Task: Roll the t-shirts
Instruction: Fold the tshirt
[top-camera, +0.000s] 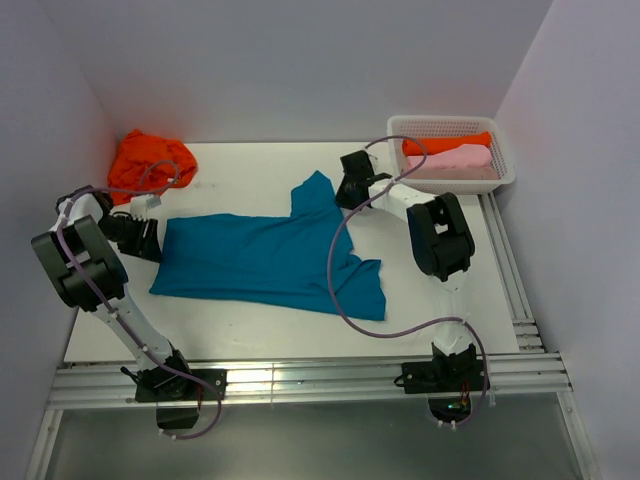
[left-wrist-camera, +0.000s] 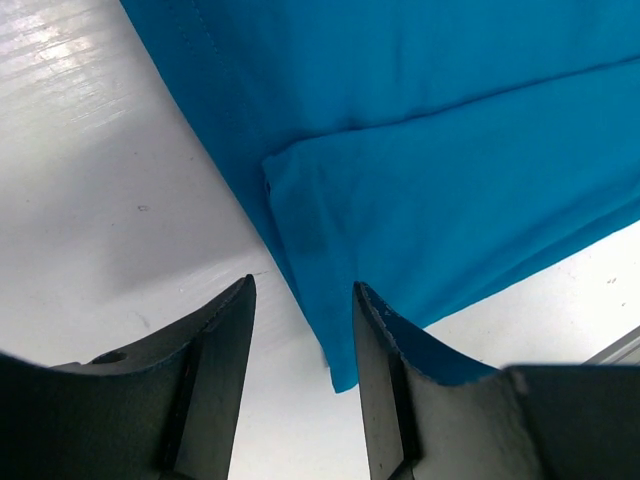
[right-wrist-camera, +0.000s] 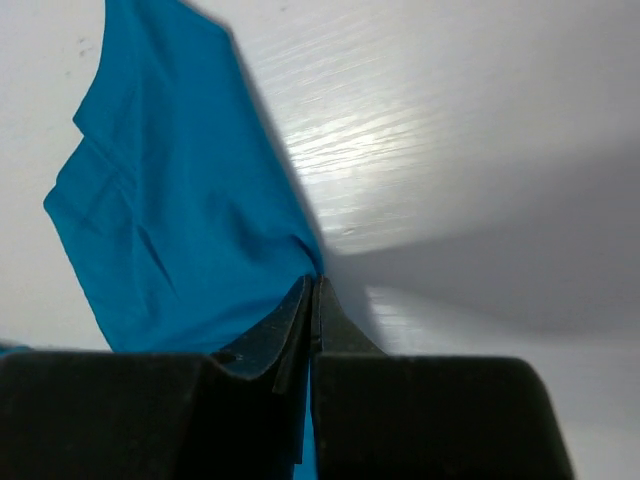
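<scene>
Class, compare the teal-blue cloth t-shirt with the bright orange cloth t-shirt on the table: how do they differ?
The teal-blue cloth t-shirt lies spread out in the middle; the bright orange cloth t-shirt sits crumpled at the far left corner. The right gripper pinches the teal-blue t-shirt; no gripper holds the orange t-shirt. Both are plain and unrolled.

Left claw (left-wrist-camera: 300, 290) hangs low with jaws parted, its arm folded at the elbow. Right claw (right-wrist-camera: 312, 285), arm reaching forward, pinches the teal t-shirt (right-wrist-camera: 180, 200).
</scene>
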